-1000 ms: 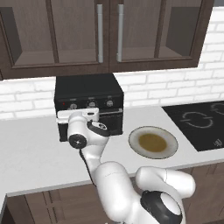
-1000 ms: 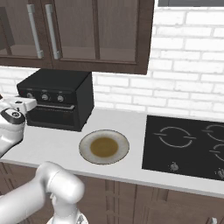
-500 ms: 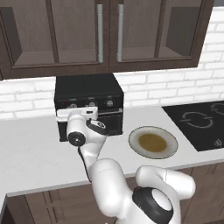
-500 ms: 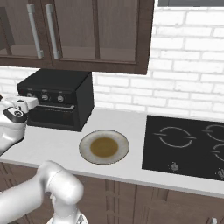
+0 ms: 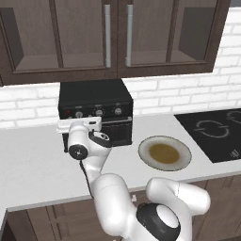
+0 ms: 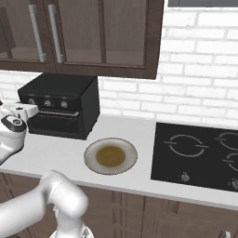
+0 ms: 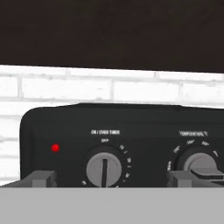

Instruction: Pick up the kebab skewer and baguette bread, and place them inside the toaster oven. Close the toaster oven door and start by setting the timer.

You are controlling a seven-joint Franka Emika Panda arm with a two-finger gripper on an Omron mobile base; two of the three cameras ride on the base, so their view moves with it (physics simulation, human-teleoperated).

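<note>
Grey finger tips point(image 7: 43, 178) stand wide apart at the bottom of the hand view, with nothing between them: the gripper point(image 7: 117, 181) is released and carries no load. In the left base view the gripper point(image 5: 79, 125) sits level with the knob panel of the toaster oven point(image 5: 95, 113), just in front of its left end.

Directly ahead of the gripper, and slightly toward its left finger, lies the timer knob point(image 7: 103, 169), labelled as the on/oven timer. Its pointer bar runs vertically, toward the off mark. The coming move turns on this relation: the knob lies straight along the approach axis, so the fingers need to close across the bar and rotate. A second knob point(image 7: 200, 164) lies in front of the right finger. A red lamp point(image 7: 55, 148) lies just above the left finger's tip.

Below the panel, the toaster oven door point(image 5: 116, 131) appears raised and shut, though its dark glass hides any contents; the skewer and bread cannot be confirmed inside.

Farther off to the gripper's right, a plate point(image 5: 164, 153) rests on the counter point(image 5: 33, 160), then a cooktop point(image 5: 214, 132).

The hand view alone resolves knob markings; the right base view shows the toaster oven point(image 6: 60, 109) side wall and the brick wall point(image 6: 195, 100) behind.
</note>
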